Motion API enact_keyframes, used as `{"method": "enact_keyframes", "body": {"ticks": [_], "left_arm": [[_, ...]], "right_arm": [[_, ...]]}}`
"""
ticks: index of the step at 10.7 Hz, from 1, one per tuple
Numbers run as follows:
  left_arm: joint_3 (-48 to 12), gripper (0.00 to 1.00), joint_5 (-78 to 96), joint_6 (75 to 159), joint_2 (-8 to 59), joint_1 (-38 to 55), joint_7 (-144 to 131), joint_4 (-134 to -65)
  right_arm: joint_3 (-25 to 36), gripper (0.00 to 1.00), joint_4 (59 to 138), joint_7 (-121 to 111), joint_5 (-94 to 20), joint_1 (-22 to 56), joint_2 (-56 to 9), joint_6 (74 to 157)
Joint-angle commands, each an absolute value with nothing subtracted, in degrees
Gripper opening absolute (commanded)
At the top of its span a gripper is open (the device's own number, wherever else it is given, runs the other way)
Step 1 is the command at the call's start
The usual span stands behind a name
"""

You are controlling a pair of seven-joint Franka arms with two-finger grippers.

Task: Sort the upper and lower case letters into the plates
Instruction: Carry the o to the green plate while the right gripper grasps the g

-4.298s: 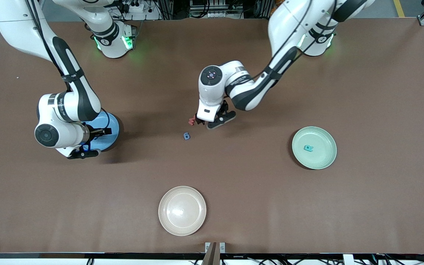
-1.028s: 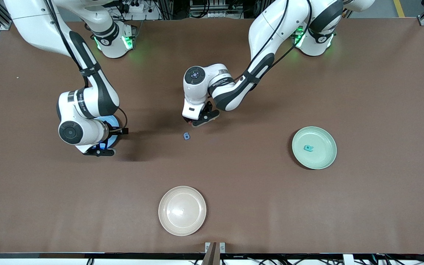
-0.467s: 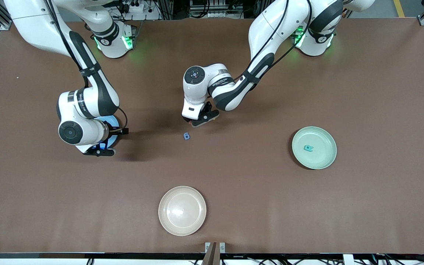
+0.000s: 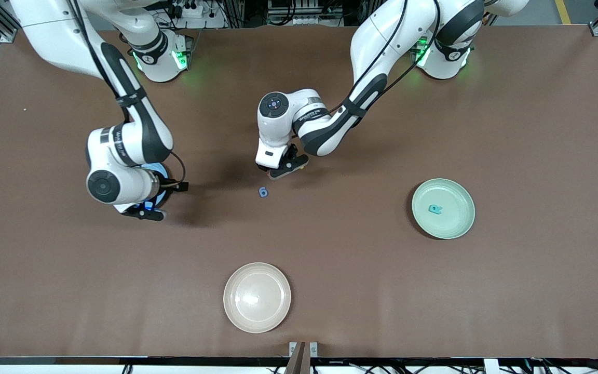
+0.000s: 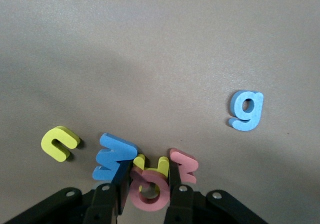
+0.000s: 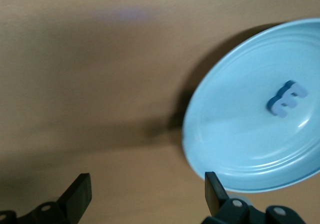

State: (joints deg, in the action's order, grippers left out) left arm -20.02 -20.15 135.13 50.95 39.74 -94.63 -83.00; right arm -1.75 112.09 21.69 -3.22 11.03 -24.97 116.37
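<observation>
The right end effector hangs with fingers spread wide and empty, over the desk at the blue plate's rim; a blue letter m lies in that plate. The left end effector, wrist pointing down at mid-desk, has its fingers closed on a pink ring letter (amid yellow, blue and pink letters). A blue g lies nearer the camera. The mint plate with a teal letter sits toward the left arm's end, broad bare desk between.
</observation>
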Motion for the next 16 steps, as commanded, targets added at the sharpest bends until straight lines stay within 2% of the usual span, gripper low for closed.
{"method": "enact_keyframes", "body": {"ticks": [1, 4, 6, 9, 12, 13, 16], "left_arm": [[-19.5, 0.00, -22.1, 134.9, 50.9, 40.0, -94.8, -82.8], [-20.0, 0.00, -21.3, 129.9, 48.2, 38.2, -90.0, -82.9], [-24.1, 0.00, -21.2, 125.4, 45.3, 32.6, -86.7, -83.1], [-34.9, 0.00, -21.4, 118.5, 42.6, 17.5, -77.6, -83.8], [-39.5, 0.00, -21.3, 114.4, 39.1, 5.3, -66.2, -86.8], [-41.3, 0.00, -21.2, 113.7, 38.5, 0.9, -62.6, -87.3], [-51.9, 0.00, -21.2, 107.5, 37.9, -17.8, -48.6, -90.9]], "right_arm": [[-1.5, 1.00, 111.8, 26.2, -4.2, 13.6, -24.4, 116.1], [-1.6, 1.00, 111.5, 27.9, -4.2, 13.9, -24.5, 116.2], [-1.7, 1.00, 111.4, 27.9, -4.8, 14.0, -24.6, 116.2], [-1.6, 1.00, 109.4, 33.8, -8.0, 18.1, -25.0, 116.3], [-1.6, 1.00, 104.9, 44.2, -10.9, 23.6, -28.0, 116.4], [-1.6, 1.00, 103.7, 48.1, -11.0, 25.1, -29.2, 118.0], [-1.5, 1.00, 103.6, 51.2, -10.4, 30.9, -31.8, 128.4]]}}
